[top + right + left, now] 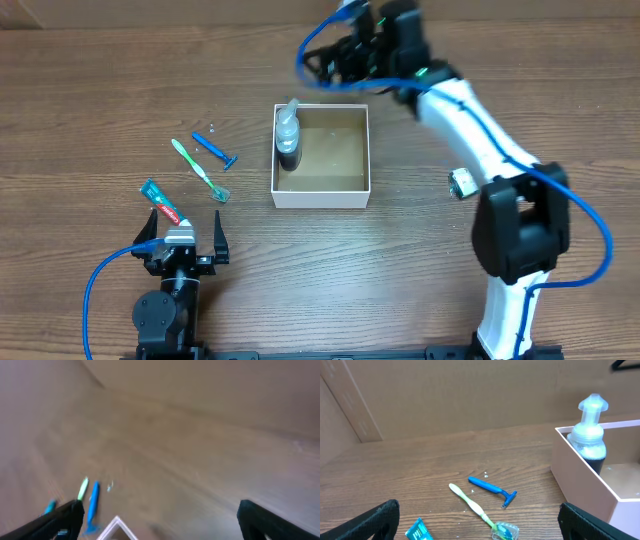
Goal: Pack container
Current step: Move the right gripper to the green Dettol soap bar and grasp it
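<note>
The shallow square cardboard box with white walls (321, 196) is seen mid-table, ahead and to the right of the left gripper (184, 225). One dark pump bottle (288, 140) is packed against its wall. A blue razor (214, 150), green toothbrush (198, 170) and teal toothpaste tube (160, 202), lying ahead of those jaws, are left to pack. Both the left jaws and those of the right gripper (160, 510), raised beyond the box, are spread wide, nothing held.
</note>
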Robot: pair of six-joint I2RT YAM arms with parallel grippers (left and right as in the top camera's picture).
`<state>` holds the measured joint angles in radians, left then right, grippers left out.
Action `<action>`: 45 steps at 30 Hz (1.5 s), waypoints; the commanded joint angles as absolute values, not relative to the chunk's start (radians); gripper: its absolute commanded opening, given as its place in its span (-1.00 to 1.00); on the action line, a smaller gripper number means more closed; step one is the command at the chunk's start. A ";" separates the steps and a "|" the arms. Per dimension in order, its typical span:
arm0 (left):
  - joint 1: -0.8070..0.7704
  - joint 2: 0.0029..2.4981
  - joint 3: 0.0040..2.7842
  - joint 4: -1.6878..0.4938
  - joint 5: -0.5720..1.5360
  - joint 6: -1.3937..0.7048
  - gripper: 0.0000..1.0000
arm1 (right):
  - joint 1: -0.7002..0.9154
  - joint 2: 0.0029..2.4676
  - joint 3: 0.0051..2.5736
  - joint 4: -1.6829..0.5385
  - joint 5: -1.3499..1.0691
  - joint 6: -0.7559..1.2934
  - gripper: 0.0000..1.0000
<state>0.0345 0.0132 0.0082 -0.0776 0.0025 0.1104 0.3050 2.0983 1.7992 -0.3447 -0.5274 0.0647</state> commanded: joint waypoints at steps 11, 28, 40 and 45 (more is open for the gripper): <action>0.039 0.004 0.005 -0.078 -0.004 0.111 1.00 | 0.006 2.003 2.177 -1.417 0.128 0.447 1.00; 0.039 0.004 0.005 -0.078 -0.004 0.111 1.00 | -0.160 2.003 1.490 -1.134 -0.062 0.611 0.80; 0.039 0.004 0.005 -0.078 -0.004 0.111 1.00 | -0.157 2.003 1.291 -0.927 -0.101 0.633 0.58; 0.039 0.004 0.005 -0.078 -0.004 0.111 1.00 | -0.156 2.003 1.277 -0.868 -0.109 0.620 -0.38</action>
